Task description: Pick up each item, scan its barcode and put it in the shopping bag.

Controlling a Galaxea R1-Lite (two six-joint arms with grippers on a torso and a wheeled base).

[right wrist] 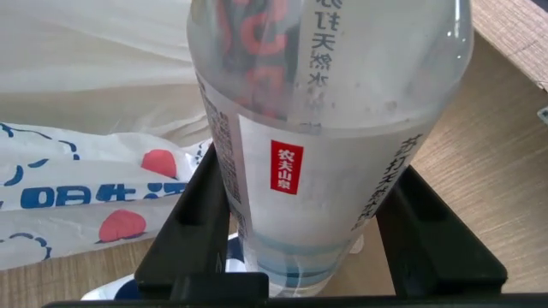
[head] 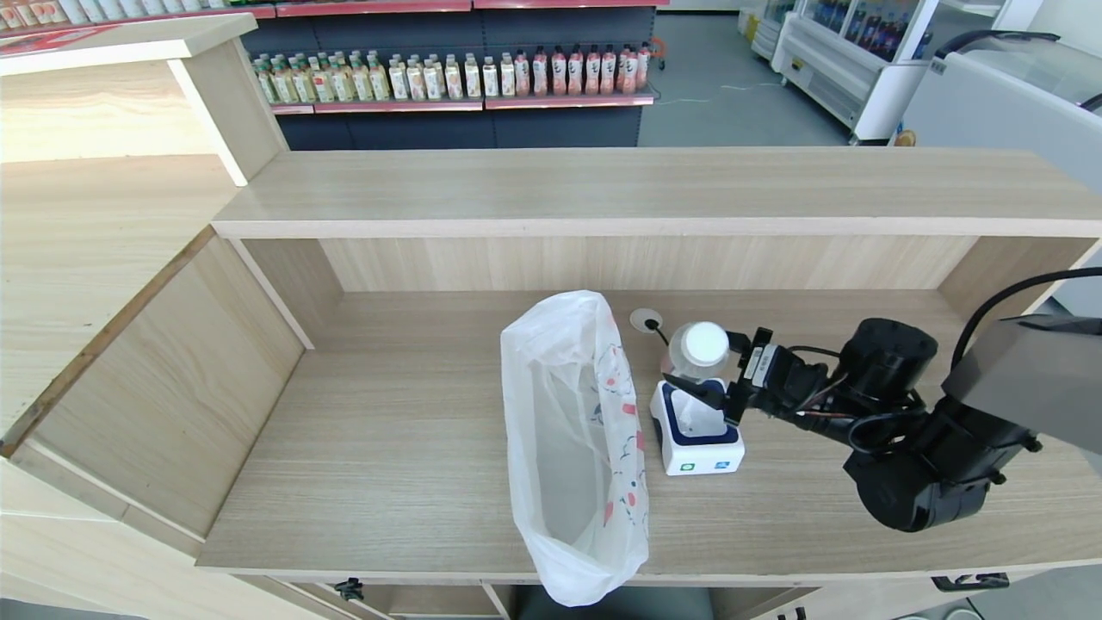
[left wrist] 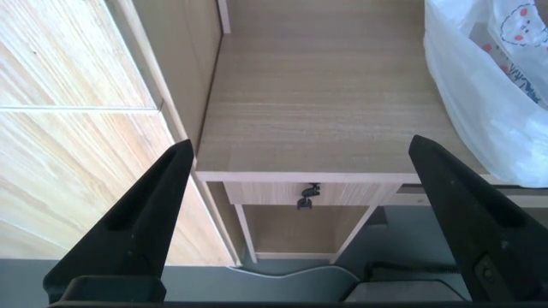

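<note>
Right gripper (head: 699, 362) is clamped on a clear bottle (head: 702, 344) with a white cap, right of frame centre in the head view. The bottle is held just above the white-and-blue scanner (head: 696, 441). In the right wrist view both fingers (right wrist: 193, 222) press the bottle's sides. White shopping bag (head: 568, 430) stands open at centre frame, just left of the scanner, on the wooden counter (head: 387, 448). Left gripper (left wrist: 300, 222) is spread wide, holding nothing, out in front of the counter.

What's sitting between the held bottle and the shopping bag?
Head view: only a strip of counter with the cable grommet and its black cable, between bottle and shopping bag.
</note>
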